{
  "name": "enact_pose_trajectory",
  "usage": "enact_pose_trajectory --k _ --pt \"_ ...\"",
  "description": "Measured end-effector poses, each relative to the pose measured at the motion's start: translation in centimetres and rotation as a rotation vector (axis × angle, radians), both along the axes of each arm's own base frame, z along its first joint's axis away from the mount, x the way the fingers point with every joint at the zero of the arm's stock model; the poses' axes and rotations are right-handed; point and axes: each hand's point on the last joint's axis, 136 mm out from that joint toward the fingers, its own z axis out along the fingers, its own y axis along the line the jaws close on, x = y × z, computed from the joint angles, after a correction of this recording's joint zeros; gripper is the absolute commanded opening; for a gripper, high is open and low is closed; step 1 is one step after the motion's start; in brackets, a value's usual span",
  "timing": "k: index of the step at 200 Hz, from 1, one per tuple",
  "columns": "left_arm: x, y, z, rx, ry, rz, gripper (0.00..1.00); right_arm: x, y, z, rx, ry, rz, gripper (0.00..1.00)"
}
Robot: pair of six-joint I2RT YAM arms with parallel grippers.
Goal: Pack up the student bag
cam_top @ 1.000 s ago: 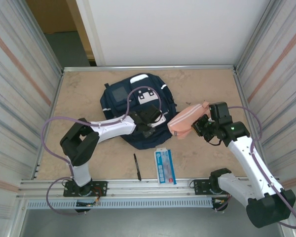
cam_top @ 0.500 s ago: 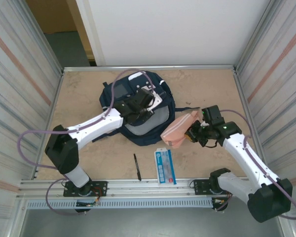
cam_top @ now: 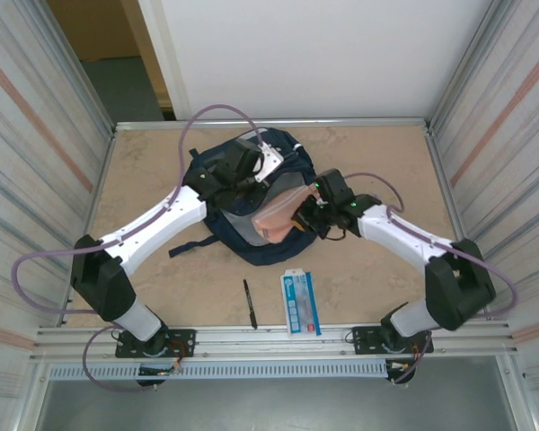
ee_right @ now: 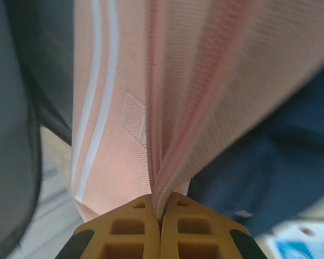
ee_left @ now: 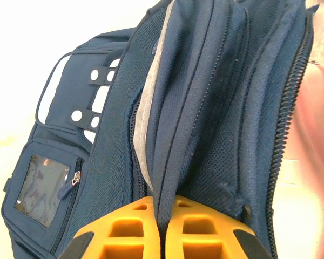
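The navy student bag (cam_top: pixel 207 175) lies at mid table, its front flap pulled up and back so the grey lining shows. My left gripper (cam_top: pixel 251 171) is shut on the flap's edge; the left wrist view has the yellow fingers (ee_left: pixel 129 226) pinching navy fabric (ee_left: pixel 205 108) beside the open zipper. My right gripper (cam_top: pixel 307 218) is shut on a pink pencil pouch (cam_top: pixel 278 211), which hangs over the bag's open mouth. In the right wrist view the pouch (ee_right: pixel 129 97) fills the frame above the fingers (ee_right: pixel 135 226).
A black pen (cam_top: pixel 250 303) and a blue-and-white flat packet (cam_top: pixel 300 303) lie on the table near the front rail (cam_top: pixel 251 339). Corrugated walls close in left and right. Bare tabletop (cam_top: pixel 386 171) lies right of the bag.
My left gripper closed on the bag's flap and lifted it back toward the far side. My right arm swung left, carrying the pink pouch from beside the bag to over its opening.
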Motion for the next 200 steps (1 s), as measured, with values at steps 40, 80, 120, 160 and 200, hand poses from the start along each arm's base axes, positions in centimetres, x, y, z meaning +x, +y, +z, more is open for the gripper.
enact_pose_trajectory --k 40,80,120,160,200 --pt "-0.4 0.6 2.0 -0.115 0.024 -0.017 0.00 7.3 5.1 -1.8 0.062 -0.111 -0.028 0.05" --pt "-1.2 0.3 3.1 -0.193 0.056 -0.066 0.00 12.7 8.9 -5.5 0.089 -0.193 -0.041 0.09" --pt "-0.7 1.1 3.3 -0.233 0.077 -0.065 0.00 15.3 11.7 -4.2 0.159 -0.274 0.017 0.08" --pt "-0.5 2.1 3.9 -0.262 0.080 -0.064 0.00 13.0 13.0 -3.8 0.159 -0.316 0.187 0.04" --pt "-0.9 3.7 4.4 -0.298 0.103 -0.086 0.00 9.1 13.4 -4.2 0.129 -0.322 0.435 0.06"
